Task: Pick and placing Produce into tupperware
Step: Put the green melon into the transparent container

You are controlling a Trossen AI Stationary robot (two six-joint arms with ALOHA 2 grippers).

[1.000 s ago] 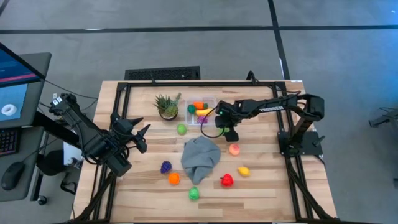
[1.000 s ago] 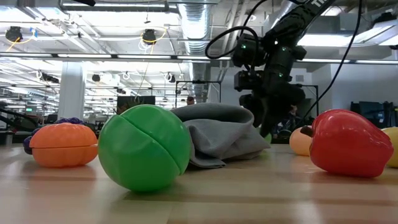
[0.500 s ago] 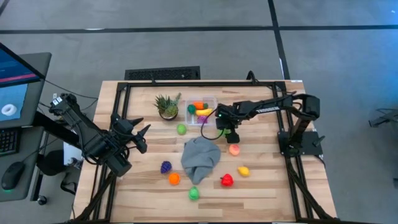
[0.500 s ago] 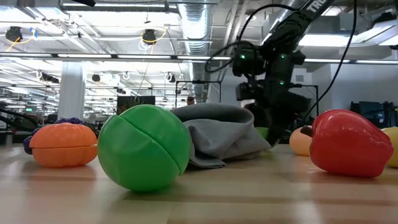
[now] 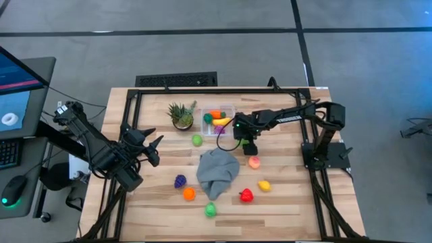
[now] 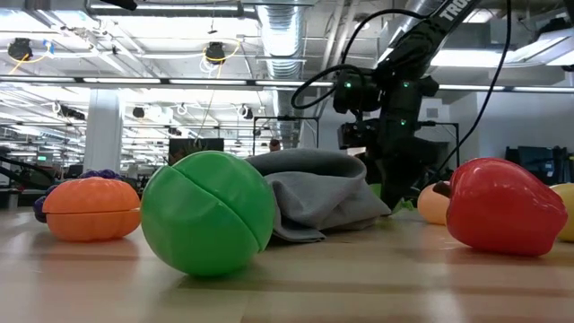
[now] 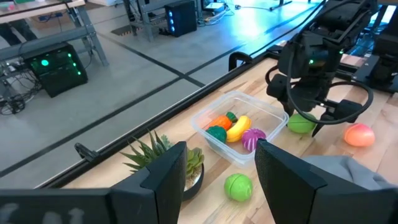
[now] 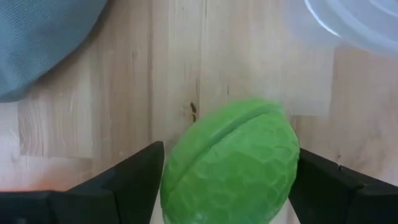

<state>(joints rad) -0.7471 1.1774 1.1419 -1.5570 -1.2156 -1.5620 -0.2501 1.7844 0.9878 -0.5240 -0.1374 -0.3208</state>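
Right hand (image 8: pixel 227 186) low over the tabletop (image 5: pixel 283 196), just at 4 o'clock of the tupperware (image 5: pixel 220 120). A scaly green piece (image 8: pixel 231 165) sits between its two fingers (image 8: pixel 134 177); fingers stand at either flank of it, and whether they actually press it I cannot tell from the wrist view. Left wrist view shows that same green piece under the right arm, on the wood beside the container's corner.

Tupperware at roughly 12 o'clock of the tabletop, next to the potted plant (image 5: pixel 181 115). Inside it: a yellow banana (image 7: pixel 238 128), an orange piece (image 7: pixel 219 122), a dark green piece (image 7: pixel 217 133), a purple piece (image 7: pixel 252 139).

Loose produce on the wood: green ball (image 5: pixel 196 140) at 6 o'clock of the plant; peach-coloured piece (image 5: pixel 254 162) at 6 o'clock of the right hand; yellow piece (image 5: pixel 264 185), red piece (image 5: pixel 246 196), green split ball (image 5: pixel 211 210), orange piece (image 5: pixel 189 194) and purple grapes (image 5: pixel 179 181) along the 6 o'clock edge. Grey cloth (image 5: pixel 217 171) bunched at centre.

Left hand (image 5: pixel 154 150) parked at 9 o'clock, above the wood, fingers narrowly apart and holding nothing.
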